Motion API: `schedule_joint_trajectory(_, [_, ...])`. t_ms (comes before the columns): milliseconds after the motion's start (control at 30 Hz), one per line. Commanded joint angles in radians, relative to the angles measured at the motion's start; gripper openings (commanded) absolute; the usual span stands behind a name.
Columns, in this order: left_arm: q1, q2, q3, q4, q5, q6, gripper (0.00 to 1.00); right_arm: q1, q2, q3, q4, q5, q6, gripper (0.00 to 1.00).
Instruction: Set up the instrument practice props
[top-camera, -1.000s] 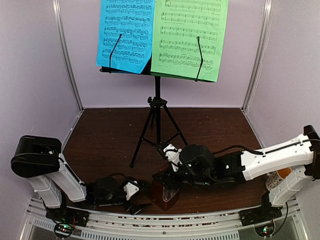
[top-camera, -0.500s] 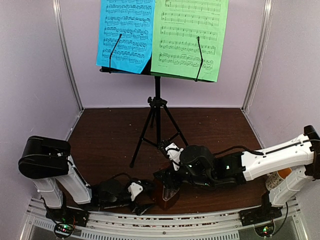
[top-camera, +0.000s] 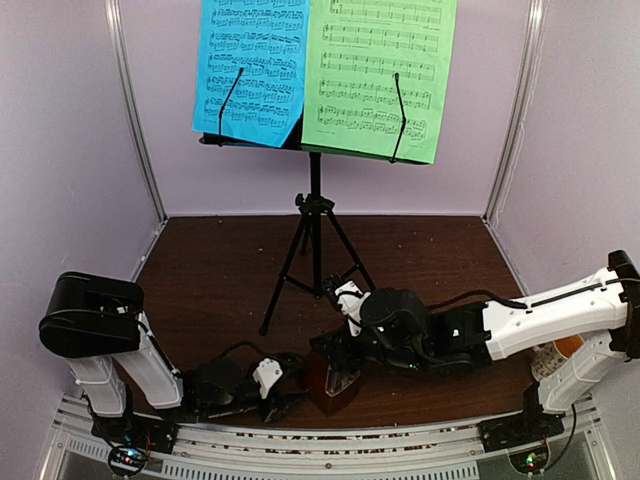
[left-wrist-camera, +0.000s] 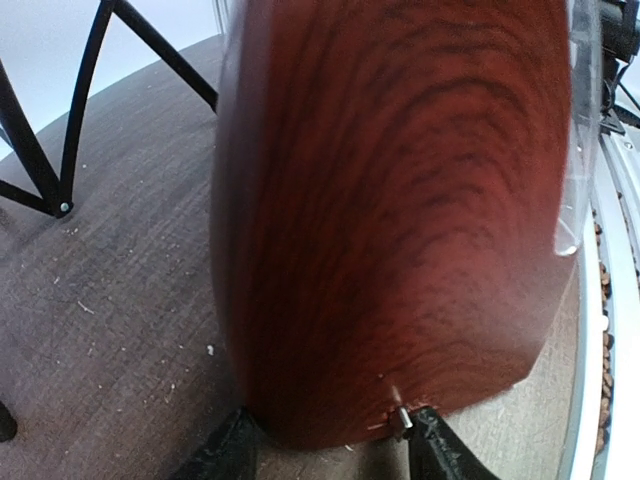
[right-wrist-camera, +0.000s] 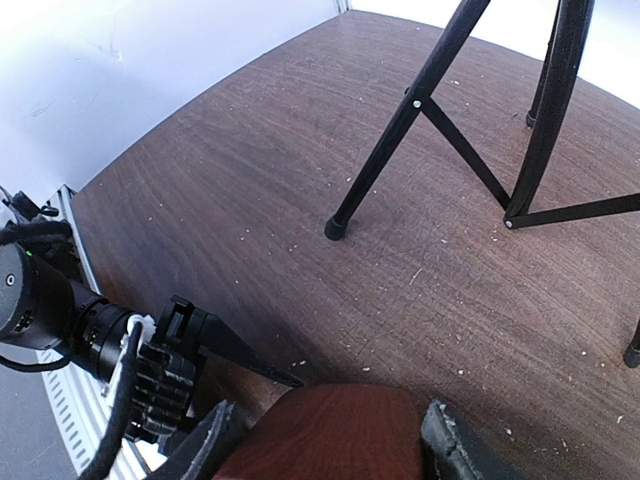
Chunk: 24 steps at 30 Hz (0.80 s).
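Since a second ago, my left arm has slid in along the near edge of the counter (top-camera: 220, 270) to the metronome (top-camera: 335, 372). Its fingers have narrowed from wide to a part gap.

1. State of fingers. The left fingers (left-wrist-camera: 228, 455) are by the small metal key on the lower wood body. Whether they touch or grip anything yet, and how firmly, I cannot tell. The right fingers (right-wrist-camera: 455, 445) are part closed on the top of the metronome, one on each side.
2. Position of props. The metronome stands near the front of the counter, between both arms and just in front of the stand (top-camera: 314, 240) legs. The blue sheet (top-camera: 250, 65) and green sheet (top-camera: 380, 75) sit on the stand's desk.
3. Step in hand. Stand and sheets look done, so the metronome is the open item. I judge that the right hand is steadying the body while the left goes for the key to wind it.
4. Next move. Confirm the left grip on the key before turning it. Keep the metronome upright and clear of the stand legs.
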Motion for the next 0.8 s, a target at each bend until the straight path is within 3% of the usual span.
schedule_joint_trajectory(0, [0.013,0.007,-0.011,0.102,-0.006,-0.029,0.51,-0.001,-0.042,0.023,0.047,0.016,0.012,0.22])
schedule_joint_trajectory(200, [0.028,0.004,-0.012,0.120,0.010,-0.033,0.41,0.000,-0.053,0.023,0.048,0.028,0.012,0.22])
schedule_joint_trajectory(367, [0.068,-0.026,-0.056,0.183,0.030,-0.085,0.56,0.000,-0.062,0.038,-0.001,0.129,0.047,0.19])
schedule_joint_trajectory(567, [0.125,-0.122,-0.082,0.142,0.031,-0.148,0.77,0.000,-0.026,0.103,-0.099,0.257,0.129,0.24])
schedule_joint_trajectory(767, [0.174,-0.215,-0.075,0.038,0.015,-0.195,0.81,0.010,0.034,0.172,-0.165,0.340,0.199,0.35])
